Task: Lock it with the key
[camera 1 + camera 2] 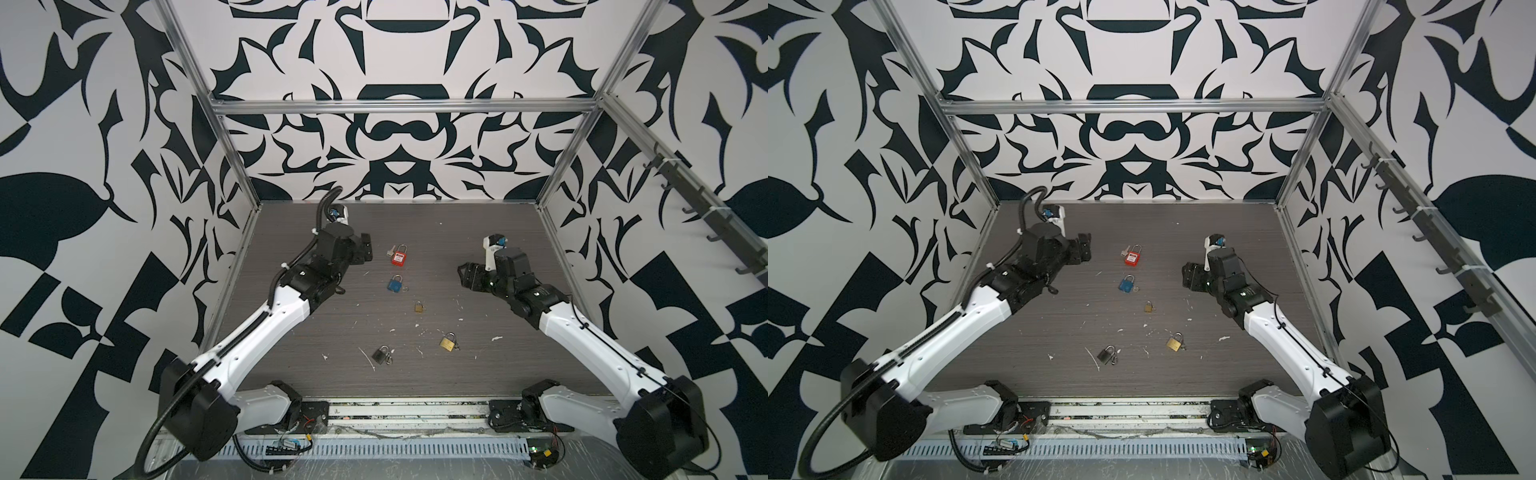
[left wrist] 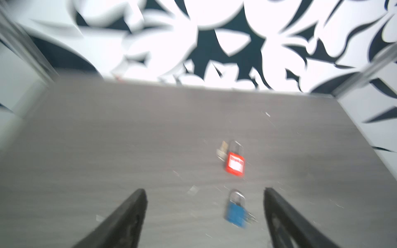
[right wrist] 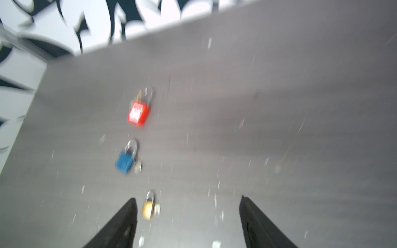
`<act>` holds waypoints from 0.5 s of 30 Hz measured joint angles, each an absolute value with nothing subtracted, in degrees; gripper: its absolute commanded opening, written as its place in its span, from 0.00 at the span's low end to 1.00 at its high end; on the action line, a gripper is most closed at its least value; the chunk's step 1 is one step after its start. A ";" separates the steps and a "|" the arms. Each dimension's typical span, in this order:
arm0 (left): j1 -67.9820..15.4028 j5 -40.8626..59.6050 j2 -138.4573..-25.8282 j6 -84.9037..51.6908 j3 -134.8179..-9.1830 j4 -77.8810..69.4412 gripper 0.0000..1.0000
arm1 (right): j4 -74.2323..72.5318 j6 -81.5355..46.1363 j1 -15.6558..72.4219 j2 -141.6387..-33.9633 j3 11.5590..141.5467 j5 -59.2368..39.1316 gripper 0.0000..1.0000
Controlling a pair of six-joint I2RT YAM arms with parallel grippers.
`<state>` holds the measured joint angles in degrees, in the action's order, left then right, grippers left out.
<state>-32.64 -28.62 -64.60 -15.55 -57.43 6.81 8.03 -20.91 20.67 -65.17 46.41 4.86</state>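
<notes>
**Q:** What do the wrist views add to the top views?

**A:** Left wrist view: left gripper (image 2: 204, 190) spread wide and empty, with the blue padlock (image 2: 235, 211) seen between its fingers, lying on the table (image 2: 107, 139). Right wrist view: right gripper (image 3: 188, 198) likewise released, holding nothing, with the small brass padlock (image 3: 148, 207) just beside one finger (both wrist views are blurred). Only the top views show the larger brass padlock (image 1: 448, 341) and the dark grey padlock (image 1: 380, 354), nearer the front edge.

**Q:** Where is the key?

**A:** The key (image 1: 390, 250) lies flat at far centre, just beside the shackle of the red padlock (image 1: 399, 257), on its left. Its own heading is too small to tell. The padlock's long axis runs front to back, shackle toward the back wall. The blue padlock lies just in front of it. The grippers flank the row of locks, well apart.
</notes>
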 measured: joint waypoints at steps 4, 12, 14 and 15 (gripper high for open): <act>-27.49 -34.30 -54.35 -8.91 -48.05 -1.19 0.99 | -0.97 -10.20 20.67 -67.26 46.26 13.43 0.89; -4.64 -37.95 -49.06 -16.23 -30.02 -2.48 0.99 | -17.76 3.36 20.53 -65.06 34.44 30.70 0.91; -2.00 -38.81 -50.61 -21.02 -26.65 -1.61 1.00 | -20.36 3.57 20.45 -64.40 29.76 34.52 0.91; -1.28 -39.16 -52.07 -23.18 -25.04 -1.50 1.00 | -21.23 3.31 20.40 -64.05 27.33 36.25 0.91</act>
<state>-1.28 -39.16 -52.07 -23.18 -25.04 -1.50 -21.23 3.31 20.40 -64.05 27.33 36.25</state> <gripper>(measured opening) 0.997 0.910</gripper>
